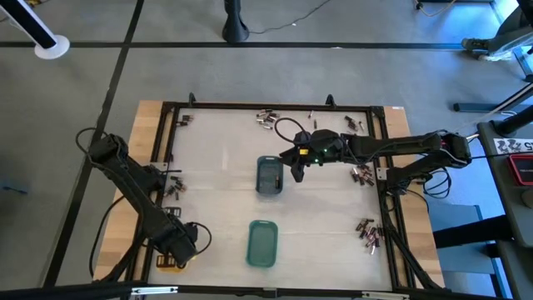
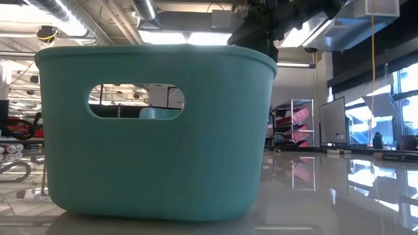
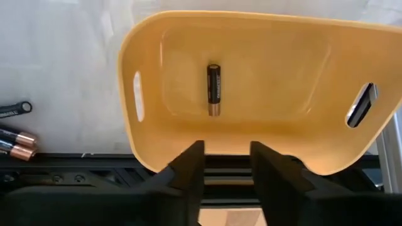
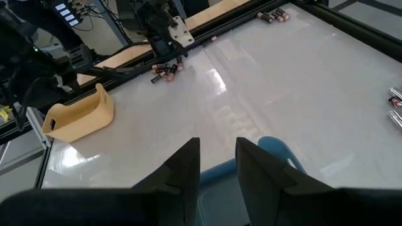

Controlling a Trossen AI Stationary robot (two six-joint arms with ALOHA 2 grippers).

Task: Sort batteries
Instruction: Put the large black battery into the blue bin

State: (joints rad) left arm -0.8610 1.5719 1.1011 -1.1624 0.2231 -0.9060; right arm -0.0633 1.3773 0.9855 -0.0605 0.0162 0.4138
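At seven o'clock, the left gripper [image 3: 226,164] is held above the yellow tray [image 3: 264,144], fingers apart and empty; one battery [image 3: 213,89] lies inside. Toward two o'clock, the right gripper [image 4: 217,164] is poised over the grey-blue tray [image 1: 269,175], fingers parted, nothing gripped.

Some lettering can be read; the battery [image 3: 214,90] in the yellow tray [image 3: 264,141] bears the label "DURACELL".

Just ahead of my left pincer [image 3: 227,164] one dark battery [image 3: 214,89] with a copper end lies flat in the yellow tray [image 3: 264,132]. Other batteries [image 3: 16,143] lie loose off to the side, well apart from my pincer.
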